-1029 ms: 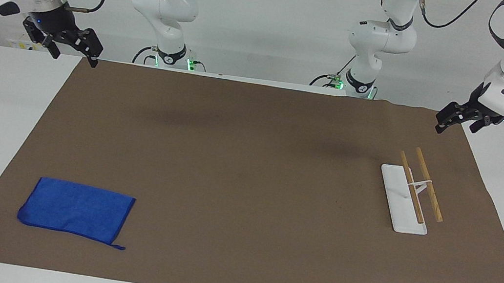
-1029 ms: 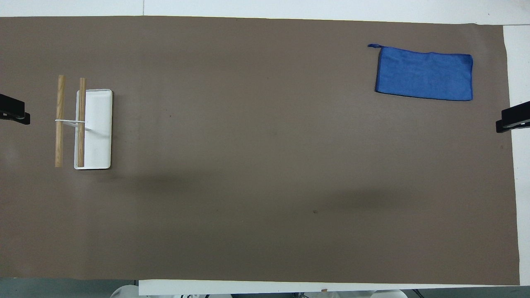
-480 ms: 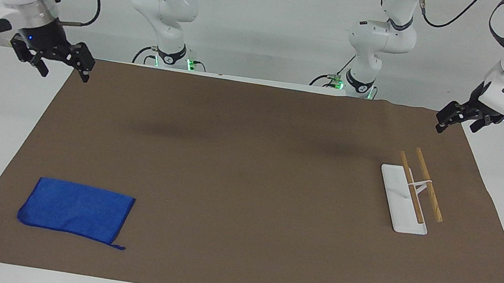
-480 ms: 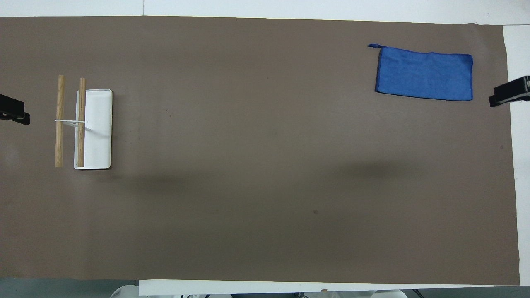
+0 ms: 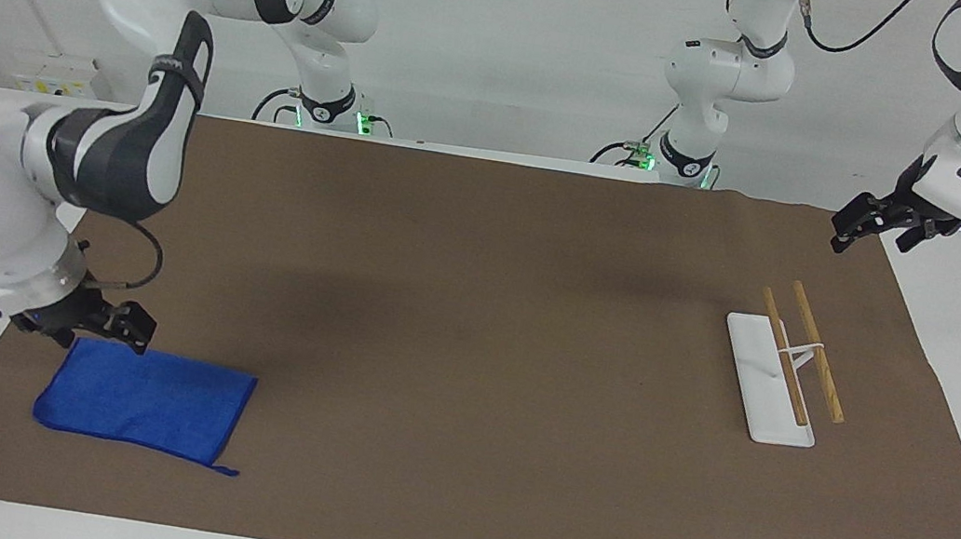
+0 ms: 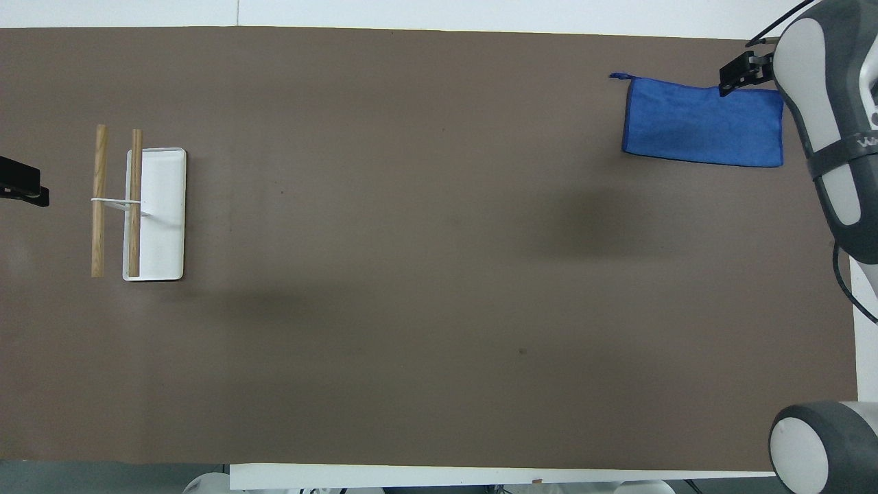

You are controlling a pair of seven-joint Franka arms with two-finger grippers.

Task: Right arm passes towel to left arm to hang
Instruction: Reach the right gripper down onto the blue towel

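Note:
The blue towel (image 5: 143, 399) lies flat on the brown mat, far from the robots at the right arm's end of the table (image 6: 703, 122). My right gripper (image 5: 88, 333) hangs well above the towel, open and holding nothing. It does not touch the cloth. From overhead only one of its fingers (image 6: 735, 74) shows past the white forearm. My left gripper (image 5: 871, 232) waits open and empty in the air by the middle of the mat's side at the left arm's end (image 6: 24, 189).
A towel rack with a white base (image 5: 761, 384) and two wooden rods (image 5: 819, 353) stands on the mat at the left arm's end (image 6: 164, 226). The brown mat (image 5: 473, 325) covers most of the white table.
The right arm has swung out from beside its base and come down to well above the towel. Its gripper stays open. The left arm and the towel have not moved.

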